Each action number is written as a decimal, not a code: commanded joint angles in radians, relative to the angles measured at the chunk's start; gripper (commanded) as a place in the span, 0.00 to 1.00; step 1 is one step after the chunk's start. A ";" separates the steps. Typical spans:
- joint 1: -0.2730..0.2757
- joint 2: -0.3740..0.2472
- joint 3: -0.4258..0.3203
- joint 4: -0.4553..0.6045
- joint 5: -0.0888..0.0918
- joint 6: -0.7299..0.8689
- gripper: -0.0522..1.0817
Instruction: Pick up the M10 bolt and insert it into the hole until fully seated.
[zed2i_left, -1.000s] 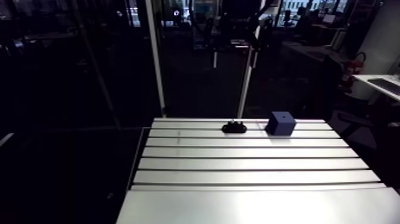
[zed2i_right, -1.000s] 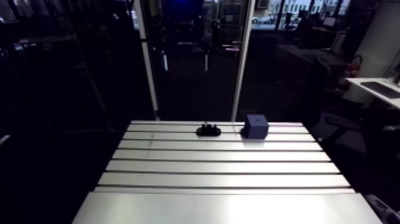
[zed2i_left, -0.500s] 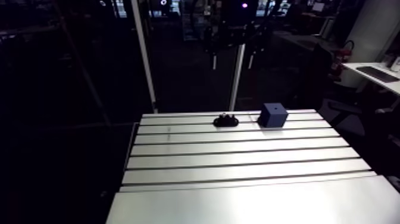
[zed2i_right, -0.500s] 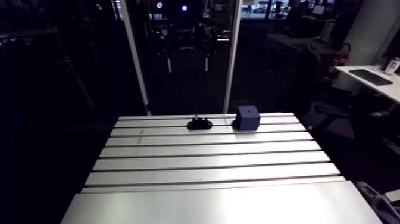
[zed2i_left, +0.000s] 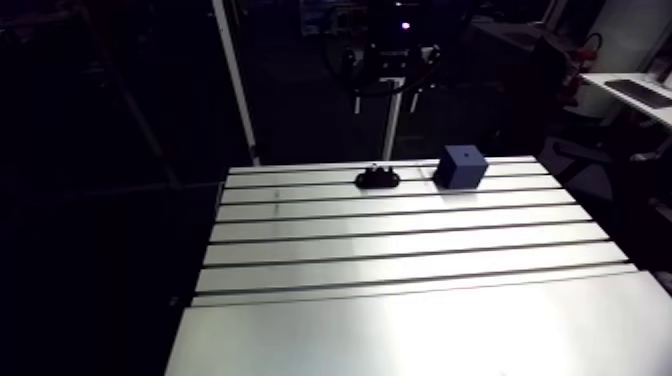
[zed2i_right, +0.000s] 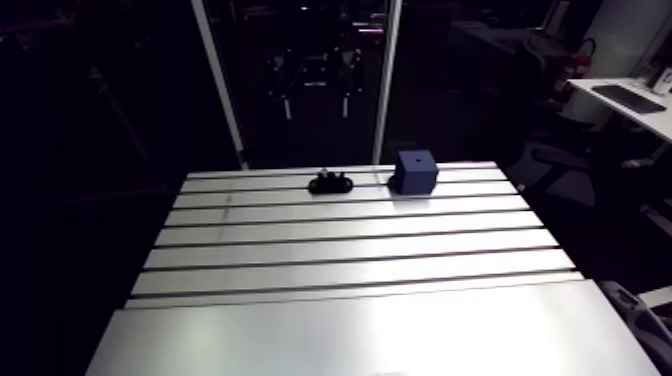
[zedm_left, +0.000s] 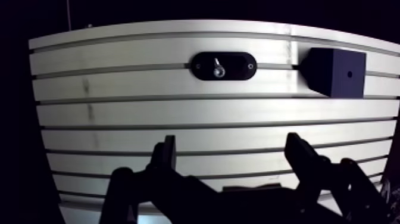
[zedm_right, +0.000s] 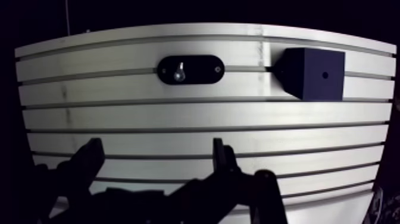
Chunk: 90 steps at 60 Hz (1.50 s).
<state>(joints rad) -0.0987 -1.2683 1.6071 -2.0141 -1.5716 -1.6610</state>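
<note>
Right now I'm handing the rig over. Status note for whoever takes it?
Gripper: open, empty, above the table, short of the parts.
Bolt: sits in the black oval holder ahead of the gripper, untouched.
Blue block: beside the holder, apart from it; the hole in its top has no bolt in it.
Done: nothing yet.
Left: grasp the bolt, carry it to the block, insert it, seat it fully.

- Slotted aluminium surface (zed2i_left: 400, 262), pale grey; dark grooves (zed2i_left: 400, 233) run across it from side to side.
- Near strip (zed2i_left: 450, 330) unslotted, carrying a broad soft glare.
- Two white upright posts behind the far edge: left post (zed2i_right: 215, 80), right post (zed2i_right: 388, 80).
- Floor (zed2i_left: 100, 280) beside the surface nearly black; the room beyond is dim.
</note>
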 joint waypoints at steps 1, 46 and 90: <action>-0.003 0.029 0.030 -0.095 0.013 0.002 0.06; -0.015 0.098 0.103 -0.282 0.018 0.002 0.06; -0.016 0.149 0.118 -0.348 0.014 -0.021 0.06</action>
<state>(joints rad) -0.1145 -1.1319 1.7244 -2.3517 -1.5578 -1.6687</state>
